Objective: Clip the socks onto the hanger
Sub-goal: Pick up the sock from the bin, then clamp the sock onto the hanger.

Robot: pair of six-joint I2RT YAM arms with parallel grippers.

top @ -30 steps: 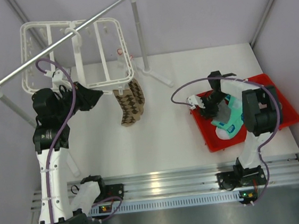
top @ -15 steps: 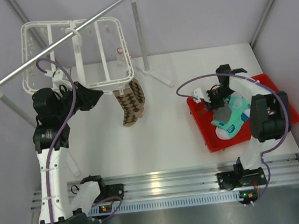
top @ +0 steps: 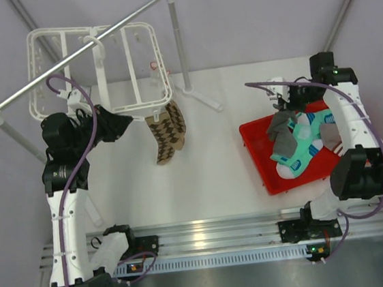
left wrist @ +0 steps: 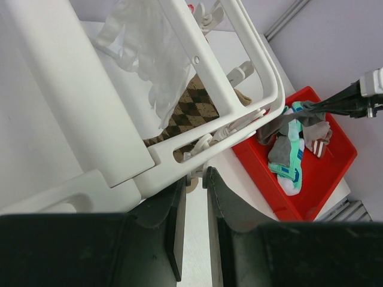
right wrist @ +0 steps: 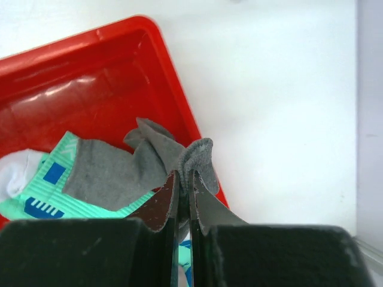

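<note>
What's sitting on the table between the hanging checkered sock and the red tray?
Nothing: in the top view the white table is bare between the checkered sock and the red tray.

The top external camera looks down from above and behind the arm bases, far enough off to take in the whole table (top: 208,176), with the hanger (top: 160,61) at upper left and the red tray (top: 268,173) at right. The left wrist camera sits close behind the left gripper (left wrist: 194,176). It faces up along the hanger (left wrist: 72,89) and across to the tray (left wrist: 323,173) (small, well off). The right wrist camera looks steeply down past the right gripper (right wrist: 185,174), very near the tray's corner (right wrist: 72,78). All three views share the tray and the grey sock (top: 282,124) (left wrist: 278,128) (right wrist: 114,173).
</note>
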